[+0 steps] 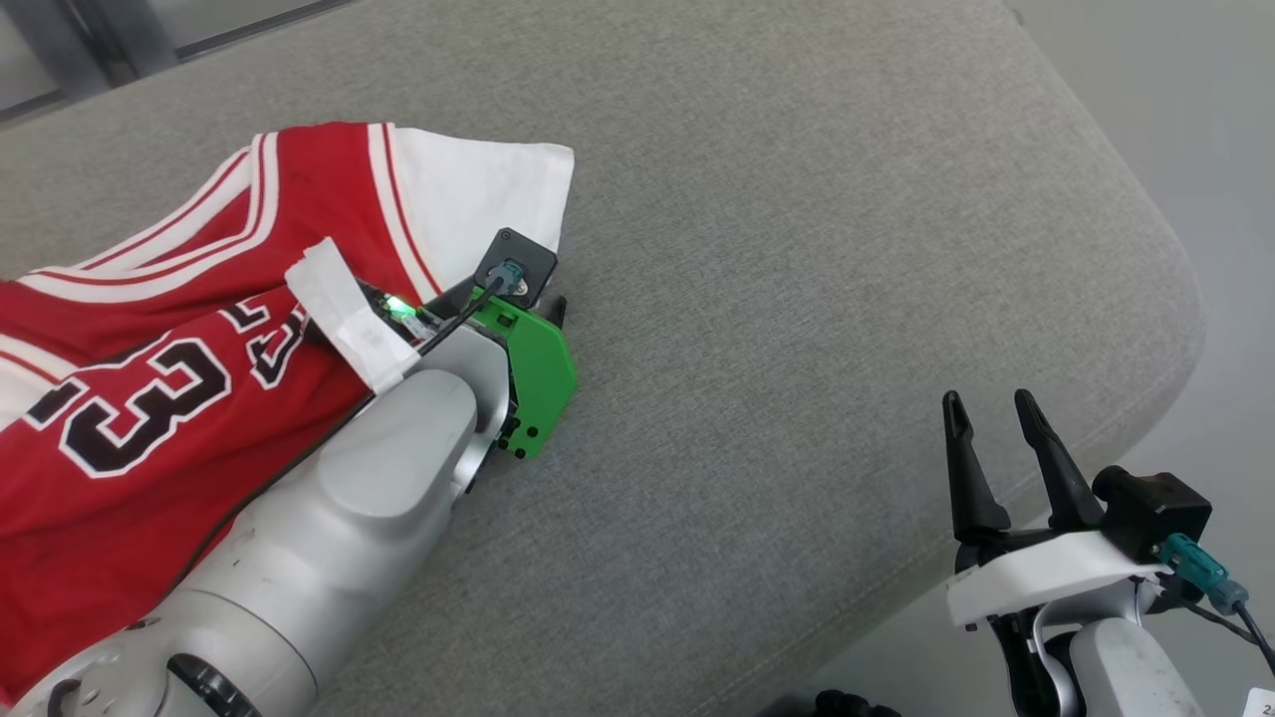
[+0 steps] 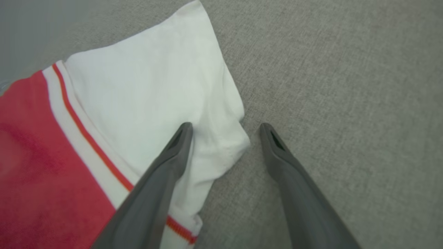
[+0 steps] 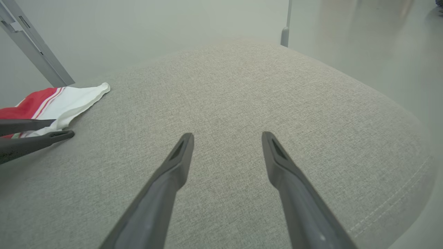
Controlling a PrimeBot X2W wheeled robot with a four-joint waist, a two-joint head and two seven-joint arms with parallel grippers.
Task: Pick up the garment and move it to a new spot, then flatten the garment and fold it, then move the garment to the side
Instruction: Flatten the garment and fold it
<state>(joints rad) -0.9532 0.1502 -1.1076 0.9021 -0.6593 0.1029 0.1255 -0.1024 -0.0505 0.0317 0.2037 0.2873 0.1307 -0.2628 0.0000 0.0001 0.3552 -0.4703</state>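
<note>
The garment (image 1: 179,398) is a red jersey with white trim, a black number and a white sleeve (image 1: 488,189). It lies crumpled on the left of the grey cushion (image 1: 797,249). My left arm reaches across it, its green wrist part (image 1: 538,368) over the sleeve's lower edge. My left gripper (image 2: 225,128) is open and straddles the sleeve's corner (image 2: 155,90): one finger over the white cloth, the other over bare cushion. My right gripper (image 1: 991,408) stands open above the cushion's near right edge, holding nothing. The right wrist view shows the garment (image 3: 65,98) far left.
The cushion's rounded edge (image 1: 1165,299) runs down the right side, with pale floor (image 1: 1215,119) beyond it. A grey metal frame (image 3: 34,52) stands behind the garment. A wide stretch of bare cushion (image 3: 242,97) lies between the two grippers.
</note>
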